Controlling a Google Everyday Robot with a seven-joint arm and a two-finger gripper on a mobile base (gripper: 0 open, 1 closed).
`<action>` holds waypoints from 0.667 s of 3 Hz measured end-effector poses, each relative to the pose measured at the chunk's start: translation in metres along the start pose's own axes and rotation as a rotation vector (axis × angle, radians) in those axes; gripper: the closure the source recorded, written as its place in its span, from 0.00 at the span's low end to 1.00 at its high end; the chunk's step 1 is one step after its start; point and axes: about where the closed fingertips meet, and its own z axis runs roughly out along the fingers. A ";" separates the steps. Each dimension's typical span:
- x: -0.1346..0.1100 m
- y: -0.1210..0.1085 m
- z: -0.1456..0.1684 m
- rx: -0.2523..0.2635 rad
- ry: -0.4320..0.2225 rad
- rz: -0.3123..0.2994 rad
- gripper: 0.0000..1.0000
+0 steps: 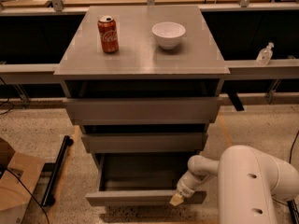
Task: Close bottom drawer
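The bottom drawer [140, 198] is the lowest of the grey cabinet's three and stands pulled out, its grey box interior [140, 171] showing. Its flat front runs along the lower part of the camera view. My gripper [177, 199] reaches in from the lower right on a white arm [252, 181]. Its tan tip rests against the right part of the drawer front's top edge. The middle drawer [144, 142] and the top drawer [142, 109] sit above it, pushed further in.
A red cola can [108, 34] and a white bowl [168, 34] stand on the cabinet top [140, 55]. A cardboard box [14, 183] and a black bar [56, 169] lie on the floor at the left. A clear bottle [264, 54] stands on a ledge at the right.
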 end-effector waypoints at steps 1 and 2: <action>0.000 0.000 0.000 0.000 0.000 0.000 1.00; -0.014 -0.023 0.001 0.031 -0.035 -0.022 1.00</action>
